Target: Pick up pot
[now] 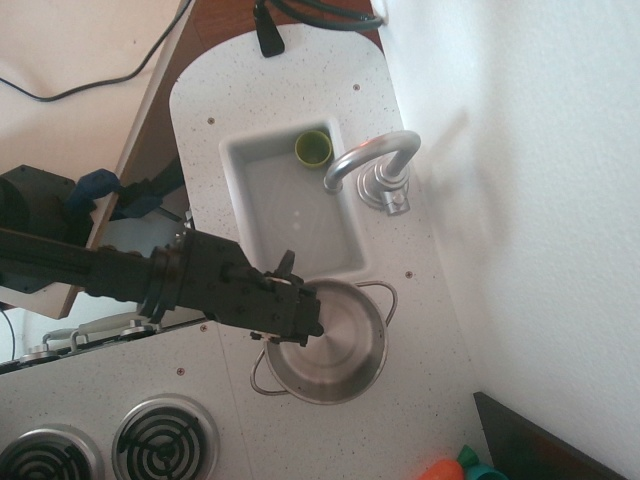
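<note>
On the left we see two stove burners (pixel 160 440) at the desk's (pixel 300 90) lower edge. Our gripper (pixel 300 318) is clamped on the near rim of the pot (pixel 335 345), which sits just below the sink (pixel 290 210). A green cup (pixel 313 148) sits in the sink, beside the faucet (pixel 372 165).

pot (pixel 335 345): shiny steel | faucet (pixel 372 165): satin metal | counter (pixel 420 330): speckled matt

Pot (pixel 335 350) just below sink (pixel 290 215)
</note>
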Robot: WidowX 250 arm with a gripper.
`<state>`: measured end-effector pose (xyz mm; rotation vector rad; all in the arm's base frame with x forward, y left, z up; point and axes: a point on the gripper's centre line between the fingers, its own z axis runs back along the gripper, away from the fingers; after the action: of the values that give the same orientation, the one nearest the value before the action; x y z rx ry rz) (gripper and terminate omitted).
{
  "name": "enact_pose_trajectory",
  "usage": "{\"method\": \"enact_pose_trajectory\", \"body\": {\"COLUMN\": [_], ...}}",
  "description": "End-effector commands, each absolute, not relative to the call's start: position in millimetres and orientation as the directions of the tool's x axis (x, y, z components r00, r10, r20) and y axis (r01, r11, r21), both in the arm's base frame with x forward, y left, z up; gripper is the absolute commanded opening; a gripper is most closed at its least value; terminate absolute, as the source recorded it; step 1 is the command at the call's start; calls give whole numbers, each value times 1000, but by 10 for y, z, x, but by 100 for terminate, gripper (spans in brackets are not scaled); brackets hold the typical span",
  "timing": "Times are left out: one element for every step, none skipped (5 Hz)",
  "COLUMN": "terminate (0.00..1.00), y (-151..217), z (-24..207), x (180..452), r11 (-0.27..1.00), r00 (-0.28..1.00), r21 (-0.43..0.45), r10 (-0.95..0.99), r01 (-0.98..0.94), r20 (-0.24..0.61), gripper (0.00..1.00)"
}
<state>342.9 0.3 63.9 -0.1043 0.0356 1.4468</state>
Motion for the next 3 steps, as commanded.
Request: {"method": "enact_pose_trajectory", "body": {"terminate": [0,0,0], "y": [-24,-141,-271], "z": [784,1023,1260], "x": [3470,3501,3504], "r11": [151,187,227], "r00": [171,234,294], "r21": [-165,-290,-383], "r10": [979,963,947], "r01": [-975,-938,-896], "r20": [-113,-136,-127], "gripper": [100,0,0]}}
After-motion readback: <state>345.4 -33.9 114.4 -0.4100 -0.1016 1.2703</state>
